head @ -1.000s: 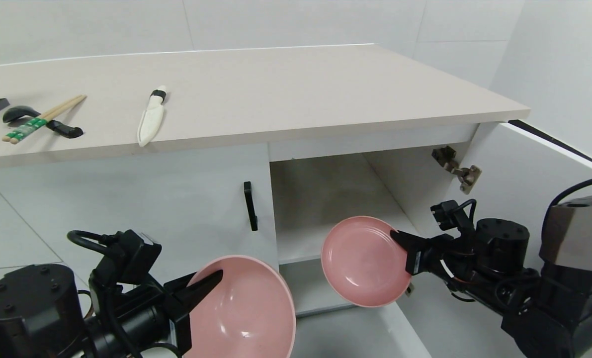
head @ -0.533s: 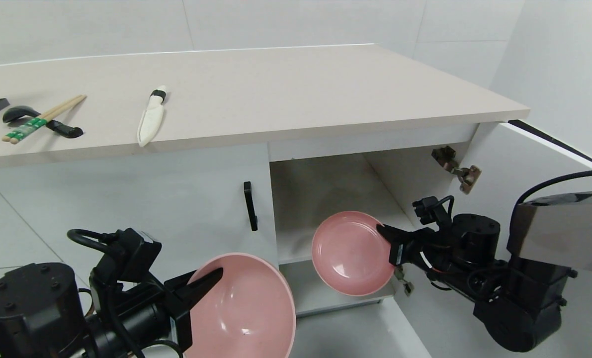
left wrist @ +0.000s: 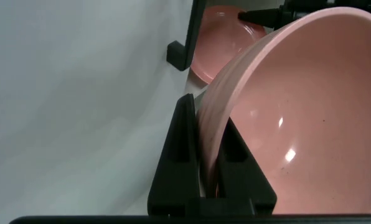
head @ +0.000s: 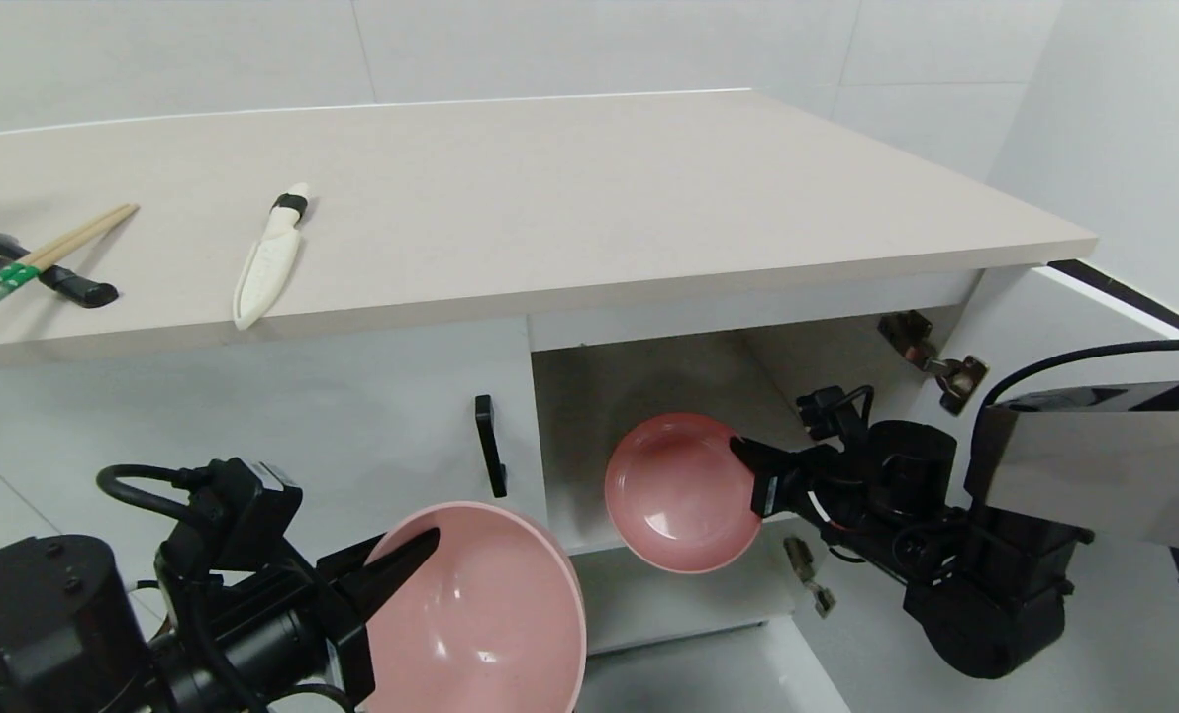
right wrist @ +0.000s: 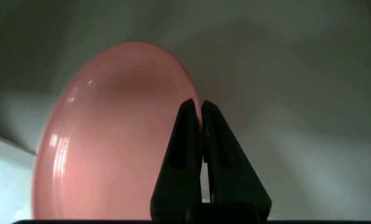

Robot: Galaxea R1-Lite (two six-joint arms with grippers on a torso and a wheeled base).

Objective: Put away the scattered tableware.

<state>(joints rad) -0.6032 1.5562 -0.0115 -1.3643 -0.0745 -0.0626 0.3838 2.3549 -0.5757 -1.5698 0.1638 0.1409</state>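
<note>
**Two pink dishes pinched by the rim at the cupboard mouth**

The right gripper [head: 744,458] is clamped on the rim of the pink plate [head: 673,490], which hangs on edge at the mouth of the open cupboard [head: 638,376], about level with the shelf edge [head: 579,537]. The left gripper [head: 429,543] is likewise closed on the rim of the pink bowl [head: 490,619], low before the closed door [head: 252,426] and near its black handle [head: 490,446].

Both dishes look light, stiff and glossy (plastic, probably). A thin rim pinch could therefore let them swivel or slip, so slow moves seem wise.

The opening is bounded by the closed door's edge on one side and the hinge [head: 931,358] on the other, with the countertop [head: 549,198] above. The plate should pass on edge; the deeper bowl needs more room. The chopsticks [head: 45,259] and sheathed knife [head: 270,255] lie well apart on the countertop.
</note>
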